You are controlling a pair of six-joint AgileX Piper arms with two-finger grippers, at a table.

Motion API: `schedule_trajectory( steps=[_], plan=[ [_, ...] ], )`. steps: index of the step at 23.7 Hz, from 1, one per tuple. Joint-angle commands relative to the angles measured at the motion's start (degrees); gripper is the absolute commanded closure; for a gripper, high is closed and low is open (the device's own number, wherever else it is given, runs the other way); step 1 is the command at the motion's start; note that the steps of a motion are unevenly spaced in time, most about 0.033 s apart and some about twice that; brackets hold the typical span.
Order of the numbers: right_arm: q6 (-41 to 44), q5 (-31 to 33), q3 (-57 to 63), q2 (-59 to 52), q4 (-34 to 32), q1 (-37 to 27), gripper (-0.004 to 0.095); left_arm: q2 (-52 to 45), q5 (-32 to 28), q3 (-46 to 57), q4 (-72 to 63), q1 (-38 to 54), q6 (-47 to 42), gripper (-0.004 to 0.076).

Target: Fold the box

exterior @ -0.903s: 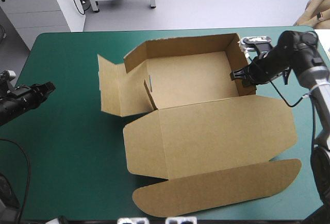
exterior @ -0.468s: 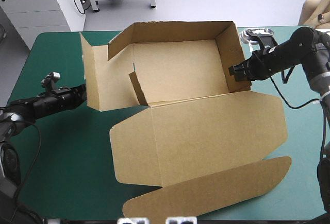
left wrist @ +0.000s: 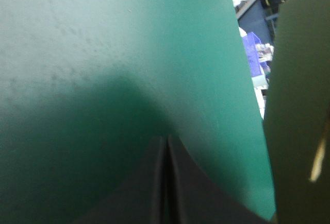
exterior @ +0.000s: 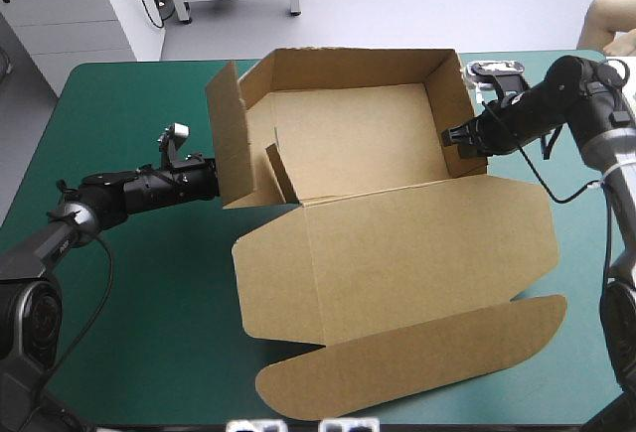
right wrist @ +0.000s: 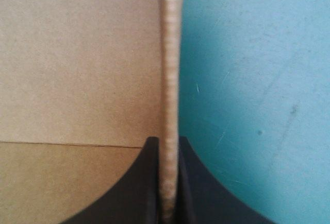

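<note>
Risked buckling the raised left flap [exterior: 227, 139] of the brown cut-board box [exterior: 397, 243], mid-table on the teal-green cover [exterior: 129, 283], under a push from the black-finned left gripper [exterior: 212, 180], fingers together, or tearing the 1 wall [exterior: 452, 104] clamped in the right gripper [right wrist: 169, 141].

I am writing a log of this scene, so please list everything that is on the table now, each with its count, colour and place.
box: one, brown, middle of the table; far wall and right wall raised, left flap upright, lid flat toward the near edge.
table cover: one, teal-green, under everything.
left gripper: one, black fingers, shut, at the outer side of the left flap.
right gripper: one, black fingers, shut on the box at its right wall.
</note>
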Motion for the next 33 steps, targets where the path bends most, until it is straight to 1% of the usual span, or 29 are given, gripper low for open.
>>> schedule_trajectory(
  steps=[1, 9, 12, 16, 19, 21, 22, 23, 24, 25, 27, 28, 30, 33],
  plan=[
    [1.3, -2.3, -1.7, -1.3, -0.3, -0.1, 0.0924, -3.2, 5.1, -3.3, -4.0, -1.8, -1.4, 0.0732],
    [2.0, -3.7, -1.7, -0.3, -1.5, -0.1, 0.0923, -8.5, 5.2, -4.7, -4.1, -2.3, -3.5, 0.0732],
    [2.2, -4.2, -1.7, -0.2, -1.9, 0.4, 0.0924, -9.1, 5.4, -4.9, -4.7, -2.3, -4.3, 0.0732],
    [2.4, -5.1, -1.7, -0.2, -2.4, 2.5, 0.0923, -9.1, 6.5, -4.9, -4.3, -2.3, -5.4, 0.0732],
    [2.8, -5.2, -1.7, -0.2, -3.6, 3.9, 0.0924, -9.1, 5.9, -5.2, -2.6, -2.3, -5.4, 0.0723],
    [3.0, -5.2, -1.7, -0.2, -4.0, 4.7, 0.0924, -9.1, 5.4, -6.2, 3.7, -2.3, -5.4, 0.0660],
    [3.4, -5.3, -1.7, -0.2, -4.6, 5.0, 0.0924, -9.1, 5.4, -6.4, 6.4, -2.3, -6.1, 0.0564],
    [3.4, -5.3, -1.7, -0.2, -4.6, 5.2, 0.0924, -9.1, 5.4, -6.4, 6.4, -2.3, -6.6, 0.0514],
    [3.7, -5.3, -1.7, -0.2, -4.8, 5.4, 0.0924, -9.1, 5.8, -6.4, 6.2, -2.3, -8.7, 0.0367],
    [3.7, -5.2, -1.7, -0.2, -4.8, 5.4, 0.0924, -9.1, 6.1, -6.4, 5.1, -2.3, -10.6, 0.0252],
    [3.9, -4.7, -1.7, -0.2, -5.1, 5.4, 0.0924, -9.1, 7.7, -6.4, 4.6, -2.3, -13.2, 0.0128],
    [3.9, -4.5, -1.7, -0.2, -5.6, 5.4, 0.0924, -9.1, 8.9, -6.4, 4.6, -2.3, -14.6, 0.0114],
    [4.2, -4.2, -1.7, -0.2, -6.8, 5.4, 0.0924, -9.1, 11.4, -6.4, 3.9, -2.3, -15.8, 0.0122],
    [4.3, -3.9, -1.7, -0.2, -7.3, 5.4, 0.0924, -9.1, 11.7, -6.4, 0.1, -2.3, -15.8, 0.0125]
  ],
)
